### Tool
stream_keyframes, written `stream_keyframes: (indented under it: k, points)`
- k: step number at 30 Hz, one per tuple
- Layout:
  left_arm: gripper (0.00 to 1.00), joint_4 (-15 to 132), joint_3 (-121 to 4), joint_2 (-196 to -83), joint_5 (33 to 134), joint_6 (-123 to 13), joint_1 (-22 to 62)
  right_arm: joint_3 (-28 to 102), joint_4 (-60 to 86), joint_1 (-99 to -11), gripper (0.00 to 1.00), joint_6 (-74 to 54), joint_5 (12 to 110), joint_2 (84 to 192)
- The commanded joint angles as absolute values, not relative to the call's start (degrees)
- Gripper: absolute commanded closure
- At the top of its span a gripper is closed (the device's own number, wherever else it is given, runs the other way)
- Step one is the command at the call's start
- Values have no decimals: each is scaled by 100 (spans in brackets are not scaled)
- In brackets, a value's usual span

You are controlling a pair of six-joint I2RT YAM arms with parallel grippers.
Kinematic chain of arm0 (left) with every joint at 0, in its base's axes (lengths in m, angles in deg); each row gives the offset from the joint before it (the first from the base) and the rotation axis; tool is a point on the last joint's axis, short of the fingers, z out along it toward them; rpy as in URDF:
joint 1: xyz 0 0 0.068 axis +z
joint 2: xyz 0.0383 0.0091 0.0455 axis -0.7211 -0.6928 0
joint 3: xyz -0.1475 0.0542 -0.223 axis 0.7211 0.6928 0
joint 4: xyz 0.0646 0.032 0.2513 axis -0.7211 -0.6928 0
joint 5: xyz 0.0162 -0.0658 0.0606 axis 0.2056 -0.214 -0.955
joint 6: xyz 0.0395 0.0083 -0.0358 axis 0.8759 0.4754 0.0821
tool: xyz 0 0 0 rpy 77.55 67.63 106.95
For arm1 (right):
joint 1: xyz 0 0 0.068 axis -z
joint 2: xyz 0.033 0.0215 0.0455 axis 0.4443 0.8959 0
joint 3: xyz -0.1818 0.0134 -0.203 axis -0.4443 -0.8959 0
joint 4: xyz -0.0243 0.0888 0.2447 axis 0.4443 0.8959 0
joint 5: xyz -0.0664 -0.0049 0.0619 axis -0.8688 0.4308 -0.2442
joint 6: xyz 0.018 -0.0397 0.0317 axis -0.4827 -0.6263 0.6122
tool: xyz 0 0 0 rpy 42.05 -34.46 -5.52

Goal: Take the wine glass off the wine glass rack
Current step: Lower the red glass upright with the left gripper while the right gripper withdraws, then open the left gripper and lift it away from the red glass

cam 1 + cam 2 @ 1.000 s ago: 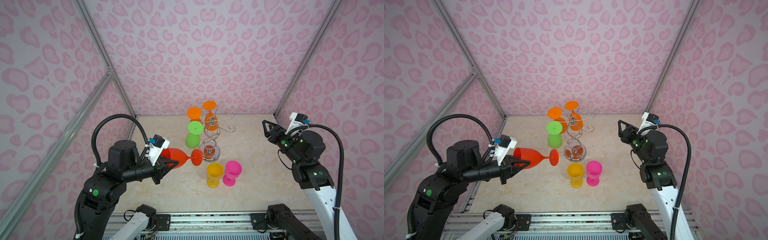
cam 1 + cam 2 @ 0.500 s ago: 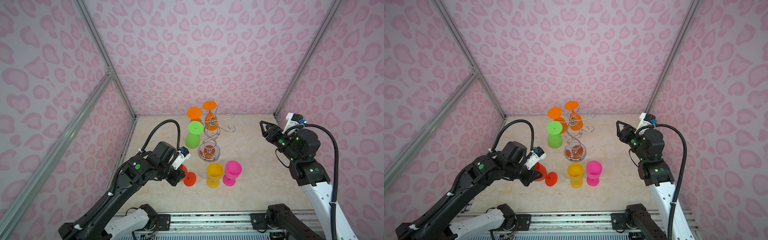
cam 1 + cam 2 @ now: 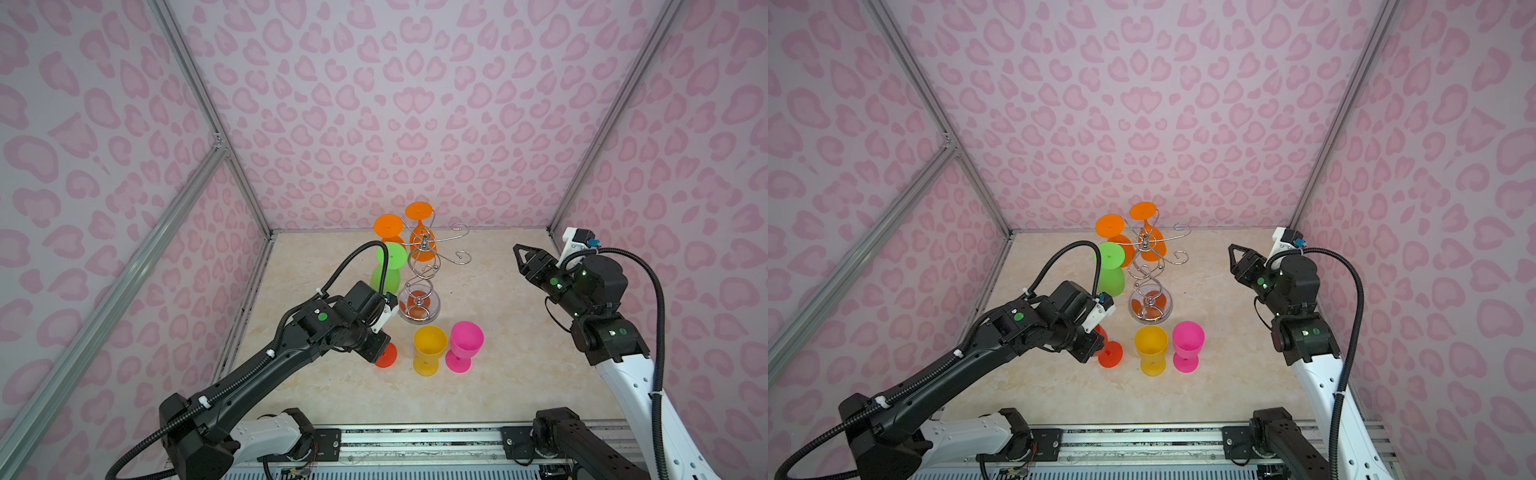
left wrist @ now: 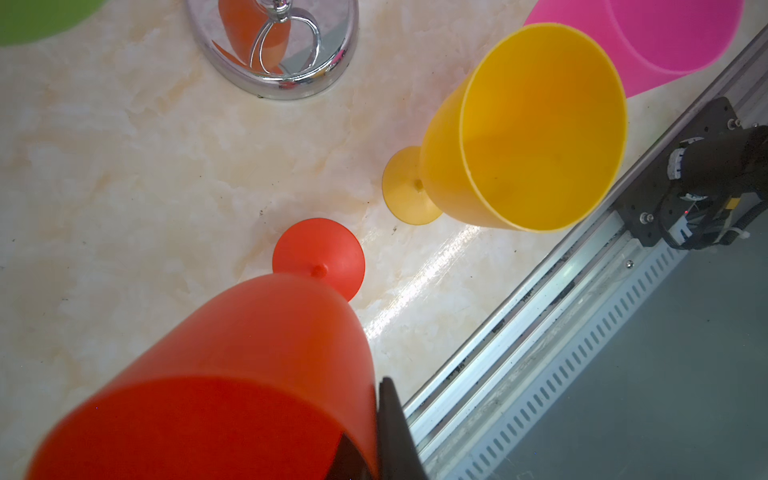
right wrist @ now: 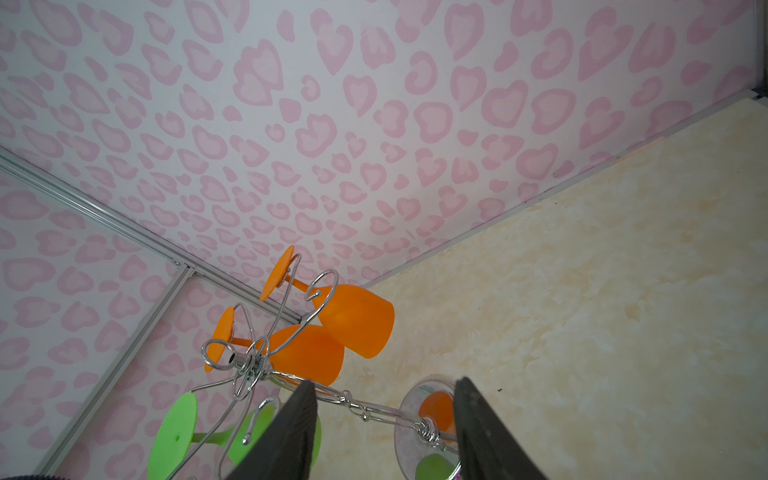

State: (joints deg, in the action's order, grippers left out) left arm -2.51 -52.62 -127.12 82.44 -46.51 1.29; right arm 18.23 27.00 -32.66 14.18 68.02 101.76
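**Red glass off the rack, low over the table**

I see the left gripper (image 3: 1087,348) clamped on the rim of the red wine glass (image 4: 249,374), one finger (image 4: 392,428) outside the bowl and a dark shape showing through the plastic from inside. The glass is clear of the wine glass rack (image 3: 419,311), foot down and leaning a little, near the front of the marbled table (image 3: 519,374). It is just beside the yellow wine glass (image 3: 428,351). In the left wrist view its foot looks to be at the table's surface, though I cannot tell whether it touches.

The yellow glass and a pink wine glass (image 3: 465,343) stand upright, side by side, in front of the rack's round chrome base. A green wine glass (image 3: 384,276) and two orange wine glasses (image 3: 388,227) (image 3: 419,211) hang upside down from the hooks on the rack's left and rear.

The right gripper (image 3: 521,255) hangs well apart at the right, pointed at the rack, its jaws parted and holding nothing.
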Motion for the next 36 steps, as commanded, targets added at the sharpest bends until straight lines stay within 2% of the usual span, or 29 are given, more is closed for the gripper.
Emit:
stream_keyframes:
  k: [1, 9, 21, 35, 36]
  points:
    - [98, -10, -5218, -12878, 8091, -4722, 83, 1753, 2477, -3242, 46, 1448, 6871, 10155]
    - [96, 122, -5226, -13241, 8093, -4766, -44, 1666, 2433, -3156, 46, 1497, 6948, 10142]
    - [88, 175, -5274, -13516, 8129, -4823, -170, 1585, 2418, -3021, 46, 1545, 7045, 10079]
    - [65, 153, -5534, -13441, 8425, -4861, -262, 1506, 2449, -2859, 46, 1571, 7150, 9965]
    - [59, 149, -5589, -13365, 8488, -4864, -272, 1499, 2449, -2856, 46, 1571, 7159, 9965]
